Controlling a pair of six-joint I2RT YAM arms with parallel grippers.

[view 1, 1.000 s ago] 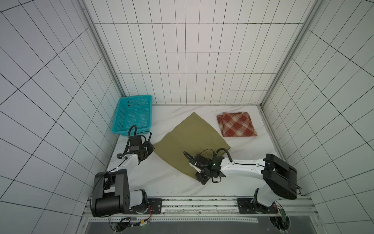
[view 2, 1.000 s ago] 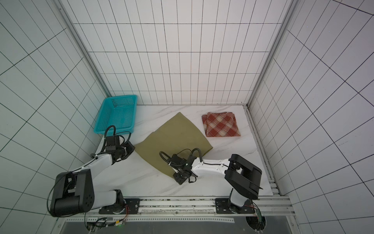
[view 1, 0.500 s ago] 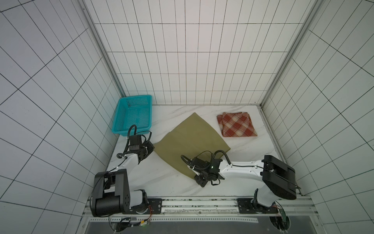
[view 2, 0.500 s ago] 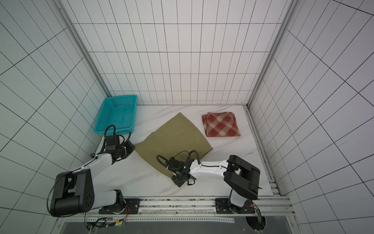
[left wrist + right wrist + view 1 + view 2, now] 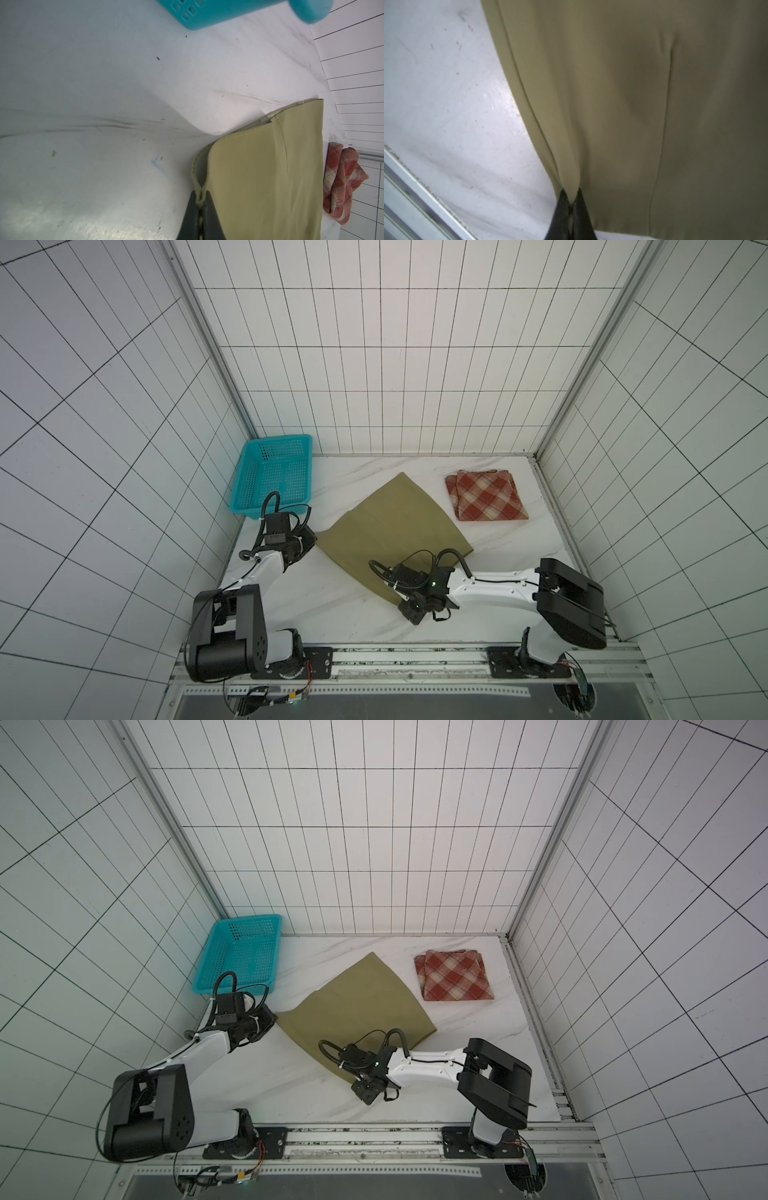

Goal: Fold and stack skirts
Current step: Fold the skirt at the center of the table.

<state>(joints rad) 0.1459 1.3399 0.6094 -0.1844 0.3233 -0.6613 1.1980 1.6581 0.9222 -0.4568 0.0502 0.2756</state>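
Observation:
The olive-khaki skirt lies spread flat mid-table in both top views. My left gripper is shut on the skirt's left corner, pinching the hem between its dark fingers. My right gripper is shut on the near corner, where the olive-khaki skirt bunches into the fingertips. The rust-red and cream plaid skirt lies folded at the back right, apart from both grippers.
A teal perforated basket stands at the back left, just behind the left arm. The white marble table ends at a metal rail along the front. Tiled walls close in the other three sides.
The right gripper slid a little toward the table's front-left along the olive skirt's edge and closed on its near corner. The left gripper kept its hold and place.

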